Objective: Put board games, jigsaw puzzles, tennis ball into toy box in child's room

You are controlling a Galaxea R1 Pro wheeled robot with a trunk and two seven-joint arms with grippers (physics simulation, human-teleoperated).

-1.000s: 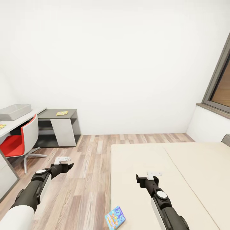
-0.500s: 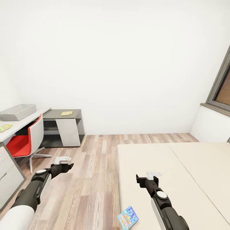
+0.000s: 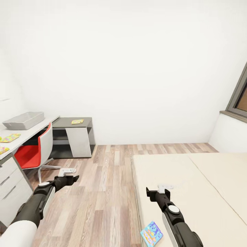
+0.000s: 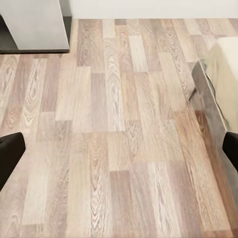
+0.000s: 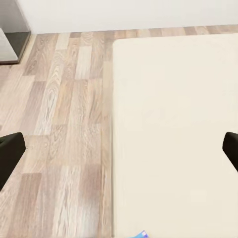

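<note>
A small blue board game (image 3: 151,233) lies on the near left corner of the cream bed (image 3: 206,192); its corner also shows in the right wrist view as a blue board game (image 5: 141,234). On the light grey table (image 3: 32,132) at the left stands the grey toy box (image 3: 24,120), with two jigsaw puzzles (image 3: 9,138) (image 3: 2,150) nearer me. A yellow flat board game (image 3: 77,121) rests on the dark grey desk part. My left gripper (image 3: 72,174) (image 4: 119,148) hangs open over the floor. My right gripper (image 3: 160,189) (image 5: 119,148) is open above the mattress. The tennis ball is out of view.
A red and white swivel chair (image 3: 34,152) stands in front of the desk. White drawer fronts (image 3: 12,187) sit at the near left. Wood-plank floor (image 3: 103,185) runs between desk and bed. A grey-framed window (image 3: 240,99) is at the right.
The camera has swung left: desk, chair and bed sit further right in the picture, and a second puzzle sheet came into view. Both arms keep their pose.
</note>
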